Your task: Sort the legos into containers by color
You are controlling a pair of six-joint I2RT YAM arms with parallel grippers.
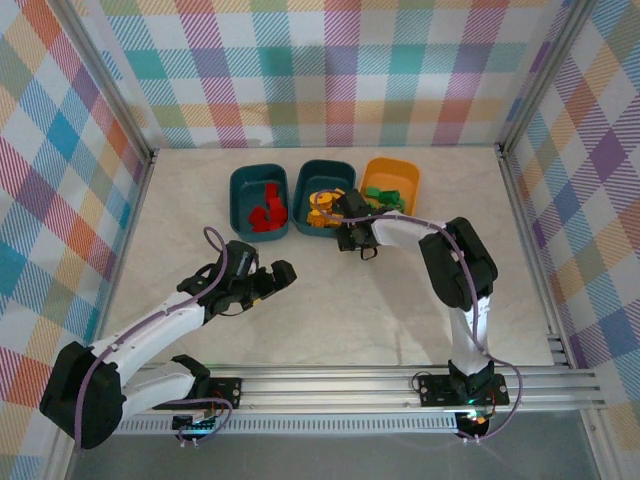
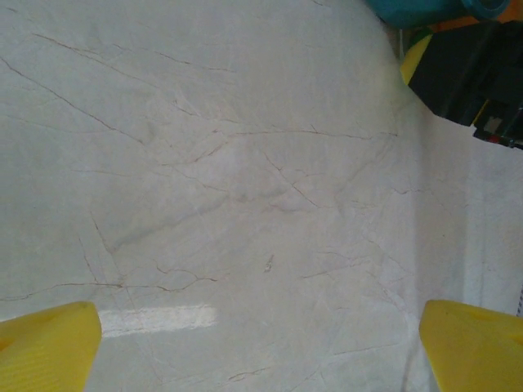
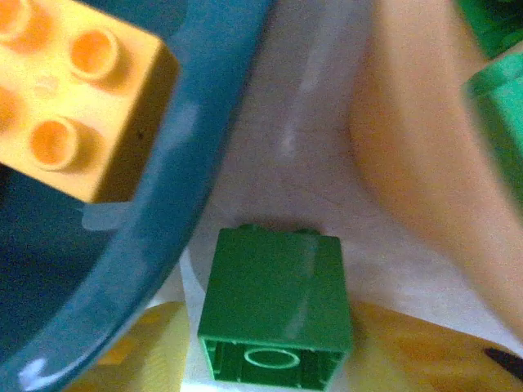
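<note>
Green lego (image 3: 275, 314) lies between teal tub (image 3: 176, 212), orange tub (image 3: 409, 155).

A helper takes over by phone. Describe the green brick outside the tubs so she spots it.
Between the middle teal tub and the orange tub, on the table, lies one green brick. It is tipped on its side, hollow underside showing; the other greens sit inside that tub.

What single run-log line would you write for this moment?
left gripper open over table | right gripper astride green brick between teal tub and orange tub | grip unconfirmed
</note>
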